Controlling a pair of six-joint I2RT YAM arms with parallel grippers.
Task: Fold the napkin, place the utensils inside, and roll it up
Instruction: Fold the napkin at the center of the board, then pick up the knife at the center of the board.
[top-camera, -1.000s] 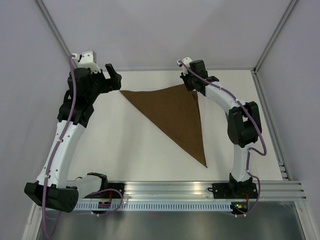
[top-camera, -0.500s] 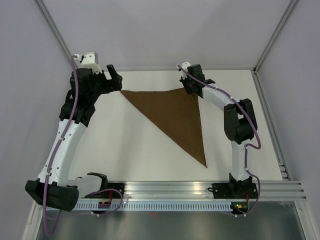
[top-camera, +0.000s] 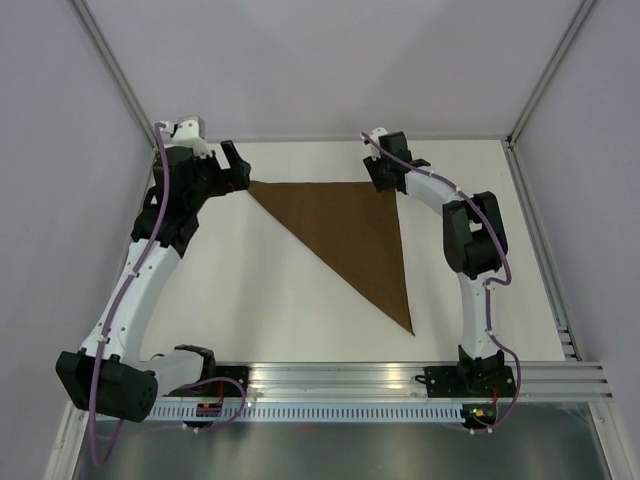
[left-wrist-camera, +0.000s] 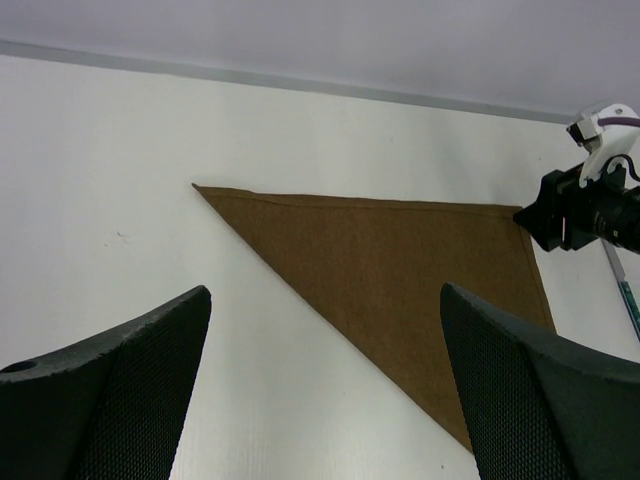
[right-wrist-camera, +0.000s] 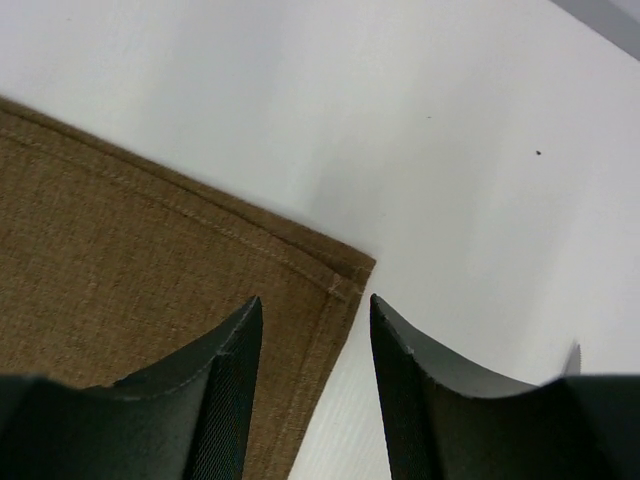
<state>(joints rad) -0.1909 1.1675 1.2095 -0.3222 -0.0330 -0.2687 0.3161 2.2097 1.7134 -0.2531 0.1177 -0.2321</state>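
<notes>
The dark-brown napkin (top-camera: 355, 225) lies flat on the white table as a folded triangle, its long straight edge running from back left to front right and one point toward the front. My right gripper (top-camera: 386, 181) hovers low over the back right corner (right-wrist-camera: 345, 270); its jaws are open, straddle that corner and pinch nothing (right-wrist-camera: 315, 300). My left gripper (top-camera: 240, 170) stands wide open just left of the napkin's back left corner (left-wrist-camera: 205, 190), holding nothing (left-wrist-camera: 325, 290). A slender silver and teal utensil (left-wrist-camera: 624, 288) shows partly at the right edge of the left wrist view, beyond the napkin.
White walls close off the back and both sides of the table (top-camera: 250, 290). A metal rail (top-camera: 400, 380) carrying both arm bases runs along the near edge. The right arm's elbow (top-camera: 475, 235) hangs over the table right of the napkin.
My right gripper was shut on the napkin's back right corner and has opened, so the corner lies flat. The left gripper has shifted slightly right and nearer, and stays open.
</notes>
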